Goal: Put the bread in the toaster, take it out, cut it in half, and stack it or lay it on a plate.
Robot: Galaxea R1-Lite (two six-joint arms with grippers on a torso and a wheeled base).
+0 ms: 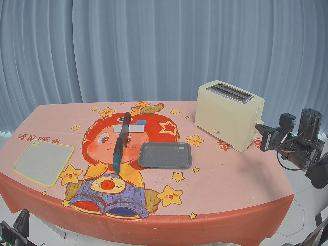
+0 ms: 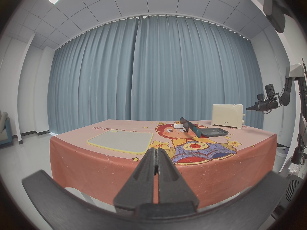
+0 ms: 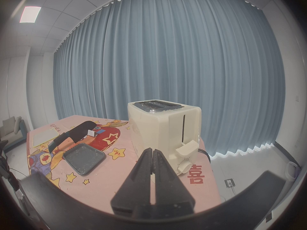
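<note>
Bread could not be placed for certain: the two slots on top of the toaster (image 1: 227, 120) were too dark to see whether a slice sat inside. The toaster, cream-coloured, stood at the far right of the desk (image 1: 232, 185). On its right end the lever (image 3: 187, 147) sat at the low end of its slot, above a round knob (image 3: 184, 166).

The right gripper (image 3: 153, 152) hung off the desk's right edge, just beside that end of the toaster and pointing at it. Its fingers were clenched together on nothing, and I could not tell whether they touched the toaster.

A grey tray (image 1: 165, 164) lay flat in the middle of the desk, left of the toaster and well apart from it. Just left of the tray lay the knife (image 1: 120, 144), its teal handle toward the near side and its blade pointing far. The blade end was propped on a white block (image 1: 135, 128).

A cutting board (image 1: 43, 162) with a yellow rim lay at the near left of the desk, well apart from the knife.

The left gripper (image 2: 156, 154) was low off the near left corner of the desk, below its edge, fingers clenched and holding nothing.

A blue curtain (image 1: 164, 41) hung behind the desk.
</note>
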